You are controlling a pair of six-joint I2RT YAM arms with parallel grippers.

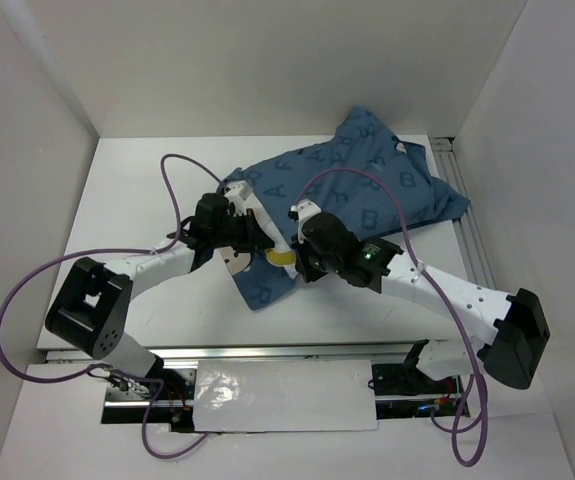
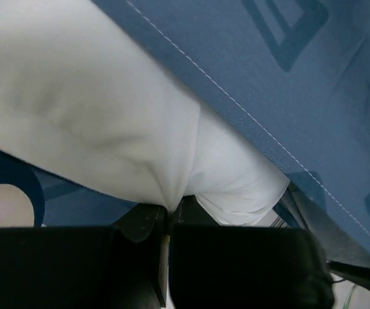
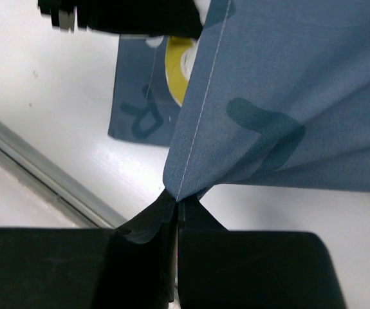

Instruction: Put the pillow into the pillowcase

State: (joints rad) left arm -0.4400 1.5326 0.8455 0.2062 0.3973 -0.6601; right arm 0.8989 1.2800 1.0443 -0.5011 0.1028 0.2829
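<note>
The dusty-blue pillowcase [image 1: 367,185] with darker letters lies bulging across the middle and back right of the table. The white pillow [image 2: 107,122] shows at its near open end, with the blue hem [image 2: 287,96] over it; a bit of the case's round yellow print [image 1: 281,257] shows between the two grippers. My left gripper [image 2: 170,212] is shut on a fold of the white pillow. My right gripper [image 3: 177,203] is shut on the stitched edge of the pillowcase [image 3: 268,96] and holds it lifted off the table. In the top view both grippers [image 1: 235,235] [image 1: 302,262] meet at the case's near end.
The white table [image 1: 127,200] is walled at the left, back and right. A metal rail [image 1: 467,215] runs along the right edge and another along the near edge [image 3: 37,170]. Purple cables loop over both arms.
</note>
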